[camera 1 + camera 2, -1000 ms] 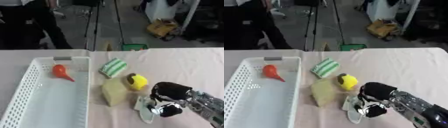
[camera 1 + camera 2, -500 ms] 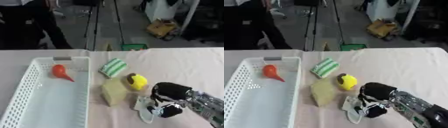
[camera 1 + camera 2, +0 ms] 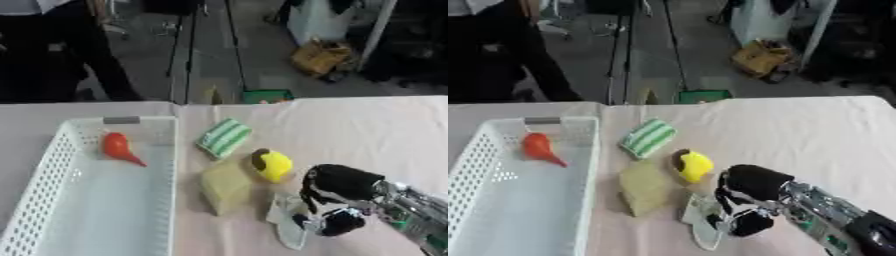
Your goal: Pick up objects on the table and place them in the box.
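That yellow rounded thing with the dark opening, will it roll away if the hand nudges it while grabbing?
Probably yes: the yellow rounded object looks curved all round and lies on its side on the bare tablecloth. It may bump the tan sponge-like block right beside it. The right hand is close by.

Right hand (image 3: 337, 197) covers part of pale flat thing (image 3: 287, 225); arm cut off at frame edge.
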You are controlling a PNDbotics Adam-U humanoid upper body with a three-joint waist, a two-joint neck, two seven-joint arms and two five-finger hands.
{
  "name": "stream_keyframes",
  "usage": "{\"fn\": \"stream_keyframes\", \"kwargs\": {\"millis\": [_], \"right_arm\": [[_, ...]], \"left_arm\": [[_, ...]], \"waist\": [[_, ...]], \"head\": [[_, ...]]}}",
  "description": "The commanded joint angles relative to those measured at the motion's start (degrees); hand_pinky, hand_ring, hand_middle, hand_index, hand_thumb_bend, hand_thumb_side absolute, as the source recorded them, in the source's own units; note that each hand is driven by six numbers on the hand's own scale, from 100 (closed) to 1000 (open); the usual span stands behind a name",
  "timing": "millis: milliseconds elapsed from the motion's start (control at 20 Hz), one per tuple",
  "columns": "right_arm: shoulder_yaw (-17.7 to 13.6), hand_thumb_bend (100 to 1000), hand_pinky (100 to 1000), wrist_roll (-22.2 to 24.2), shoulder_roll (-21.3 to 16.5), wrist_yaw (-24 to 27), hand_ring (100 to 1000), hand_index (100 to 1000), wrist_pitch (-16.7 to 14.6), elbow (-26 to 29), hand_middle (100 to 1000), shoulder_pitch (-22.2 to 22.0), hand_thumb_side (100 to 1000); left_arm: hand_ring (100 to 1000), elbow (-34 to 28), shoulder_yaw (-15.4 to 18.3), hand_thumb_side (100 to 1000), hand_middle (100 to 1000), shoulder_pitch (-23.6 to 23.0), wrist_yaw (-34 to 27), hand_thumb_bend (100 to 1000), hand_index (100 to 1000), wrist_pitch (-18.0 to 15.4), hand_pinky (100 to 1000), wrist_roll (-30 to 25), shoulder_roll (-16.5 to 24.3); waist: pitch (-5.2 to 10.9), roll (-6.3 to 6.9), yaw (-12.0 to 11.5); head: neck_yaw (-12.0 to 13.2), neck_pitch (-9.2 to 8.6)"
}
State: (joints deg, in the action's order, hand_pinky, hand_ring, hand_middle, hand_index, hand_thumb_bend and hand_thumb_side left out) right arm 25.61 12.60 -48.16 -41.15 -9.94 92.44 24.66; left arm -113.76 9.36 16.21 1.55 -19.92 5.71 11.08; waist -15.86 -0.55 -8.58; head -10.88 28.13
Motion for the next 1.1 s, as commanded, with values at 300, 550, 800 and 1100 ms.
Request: {"fn": "stream_keyframes", "kwargs": {"millis": [300, 550, 800, 1100], "right_arm": [[-1.7, 308, 820, -2.1, -0.7, 1.5, 553, 425, 1.2, 2.2, 272, 0.2, 618], [-2.0, 312, 819, -3.4, -0.6, 2.0, 553, 428, 1.5, 2.6, 271, 0.0, 622], [-1.5, 460, 828, -4.4, -0.1, 2.3, 656, 576, 1.4, 1.4, 398, -0.3, 792], [-1.6, 642, 852, -4.1, 0.0, -0.1, 765, 833, -1.3, 1.0, 579, -0.6, 894]], "left_arm": [[935, -0.8, 0.0, 1000, 954, 0.9, 0.1, 100, 925, 0.2, 1000, -0.2, 0.3], [933, -0.8, 0.0, 1000, 954, 0.9, 0.1, 100, 925, 0.2, 1000, -0.3, 0.3], [932, -0.8, -0.1, 1000, 953, 0.9, 0.0, 100, 924, 0.2, 1000, -0.5, 0.2], [931, -0.8, -0.2, 1000, 954, 0.9, 0.0, 100, 922, 0.3, 1000, -0.6, 0.1]], "waist": [[0.70, 0.14, 0.2], [0.70, 0.15, 0.2], [0.62, 0.20, 0.2], [0.51, 0.27, 0.3]], "head": [[-0.2, -0.78], [-0.2, -0.86], [-0.2, -1.00], [-0.2, -0.92]]}}
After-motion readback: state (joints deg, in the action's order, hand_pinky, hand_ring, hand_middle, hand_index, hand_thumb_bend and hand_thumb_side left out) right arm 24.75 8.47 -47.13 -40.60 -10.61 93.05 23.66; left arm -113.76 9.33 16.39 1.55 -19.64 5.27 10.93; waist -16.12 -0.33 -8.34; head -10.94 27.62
